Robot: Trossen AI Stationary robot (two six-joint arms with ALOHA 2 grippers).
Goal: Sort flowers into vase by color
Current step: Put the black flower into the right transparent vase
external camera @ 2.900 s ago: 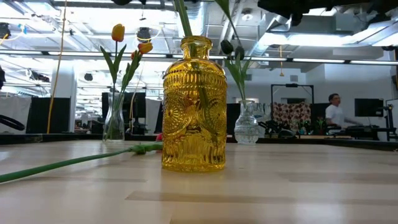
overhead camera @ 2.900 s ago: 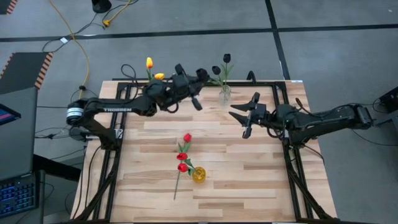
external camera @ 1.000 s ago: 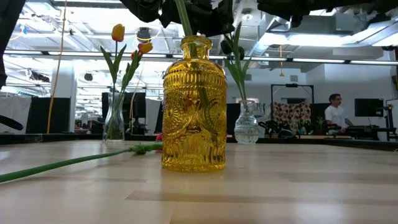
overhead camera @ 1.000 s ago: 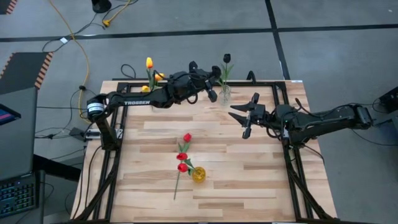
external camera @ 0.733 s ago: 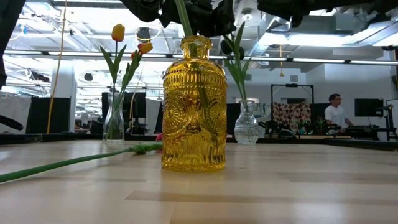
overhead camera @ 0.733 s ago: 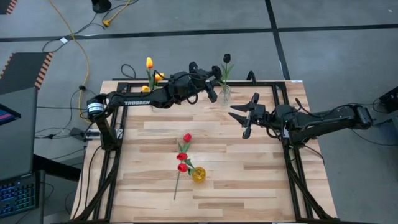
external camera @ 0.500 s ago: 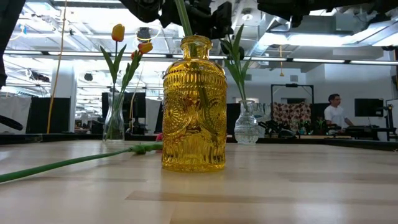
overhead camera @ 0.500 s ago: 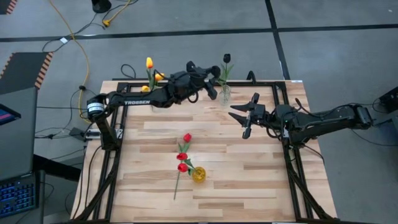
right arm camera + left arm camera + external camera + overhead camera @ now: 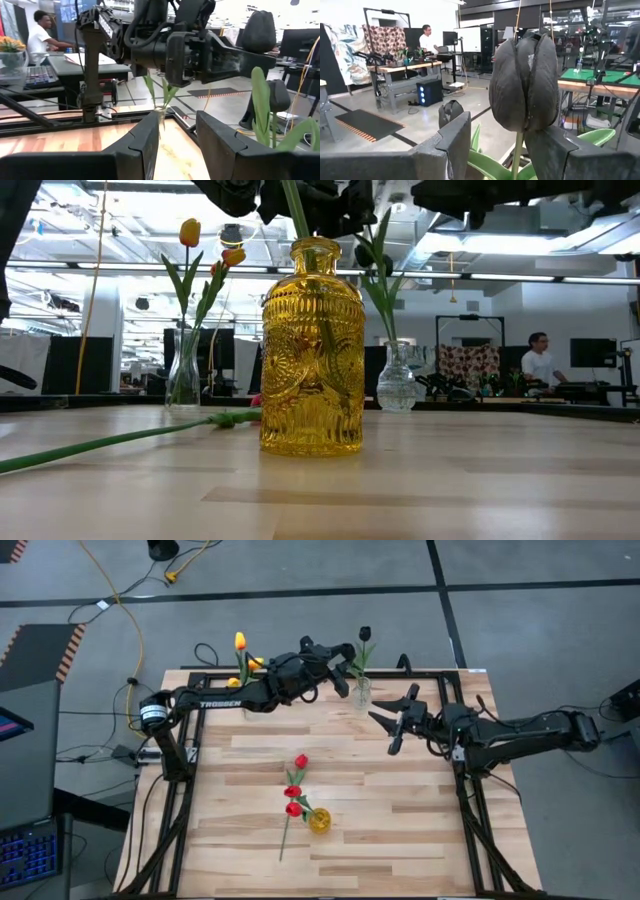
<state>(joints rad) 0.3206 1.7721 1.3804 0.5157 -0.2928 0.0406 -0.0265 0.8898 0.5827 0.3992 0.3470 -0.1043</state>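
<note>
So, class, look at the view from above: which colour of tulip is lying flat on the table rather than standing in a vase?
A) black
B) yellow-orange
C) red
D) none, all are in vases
C: a red tulip lies flat on the table beside the yellow vase, its stem reaching toward the near edge, while the black tulips and yellow-orange tulips stand in clear vases at the far edge.
</note>
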